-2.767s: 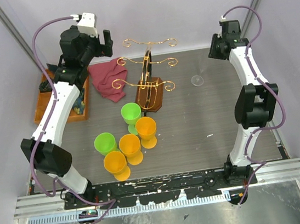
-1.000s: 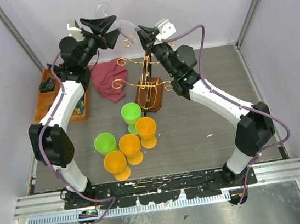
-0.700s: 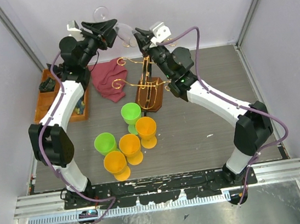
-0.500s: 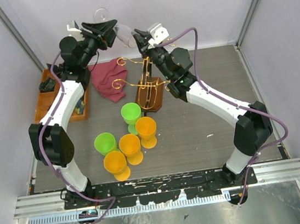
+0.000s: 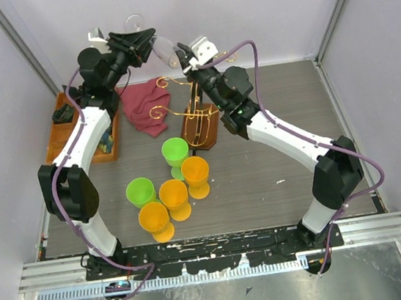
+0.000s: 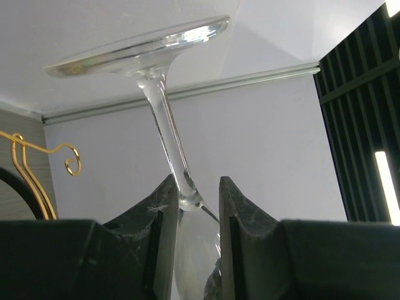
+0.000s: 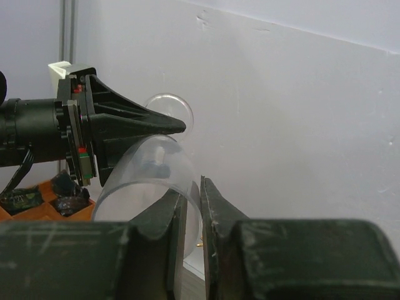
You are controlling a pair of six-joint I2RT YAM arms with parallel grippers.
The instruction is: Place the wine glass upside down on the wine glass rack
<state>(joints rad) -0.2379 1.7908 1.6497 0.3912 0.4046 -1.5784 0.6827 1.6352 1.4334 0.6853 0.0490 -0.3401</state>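
Glass (image 5: 164, 50), clear and thin-walled, hangs in the air at 11 o'clock from the rack (image 5: 197, 113). It touches neither rack nor table, with its flat round foot toward the left arm and its open mouth toward the right.

The left gripper (image 6: 194, 187) has its black ribbed jaws narrowed on the slim stem just where it flares into the bowl. The right gripper (image 7: 192, 187) has its jaws almost together, pinching the bowl's thin rim between them.

On the table, an orange wooden tray (image 5: 59, 143) lies at 9 o'clock from the rack, with a crumpled maroon cloth (image 5: 143, 106) between them. The rack is gold wire in curling scrolls on an angular dark wood base. Smooth plastic goblets, two green (image 5: 175, 152) and three orange (image 5: 195, 171), cluster at its 7 o'clock.
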